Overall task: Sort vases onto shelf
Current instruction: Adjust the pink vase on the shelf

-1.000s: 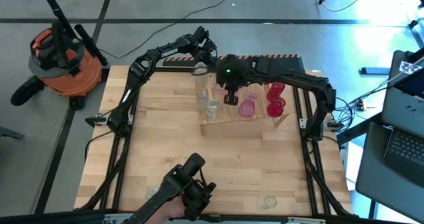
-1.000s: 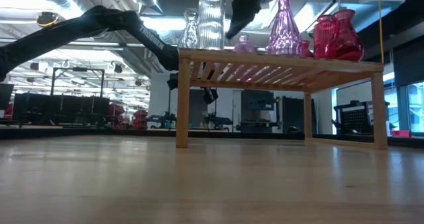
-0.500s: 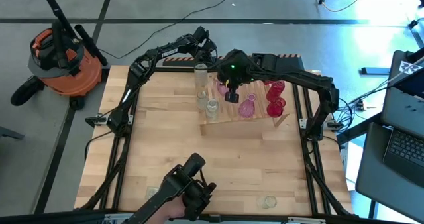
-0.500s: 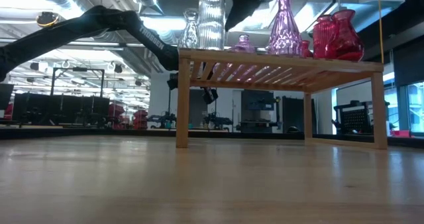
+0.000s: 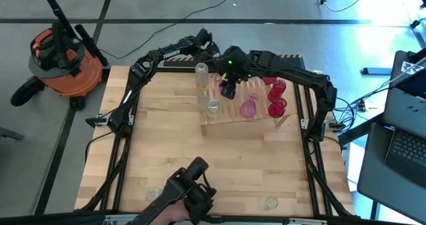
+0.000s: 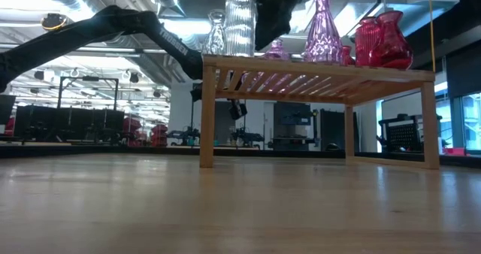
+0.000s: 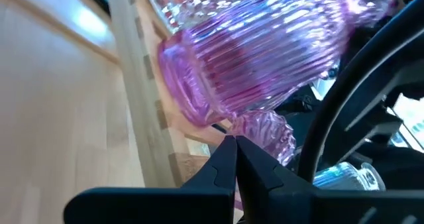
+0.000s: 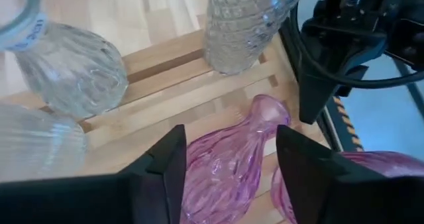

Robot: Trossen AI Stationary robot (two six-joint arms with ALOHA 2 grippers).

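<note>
Shelf: light wooden slatted rack on the table's far side. Vases on it, upright: clear ribbed ones at one end, pink ribbed ones in the middle, red ones at the other end.

Right gripper: over a small pink ribbed vase, fingers spread either side, not gripping.

Left gripper: behind the shelf, fingers pressed together, empty.

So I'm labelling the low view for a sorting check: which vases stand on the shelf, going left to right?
Small clear vase → tall ribbed clear vase → small pink vase → tall pink vase → red vases, all on the shelf.
</note>
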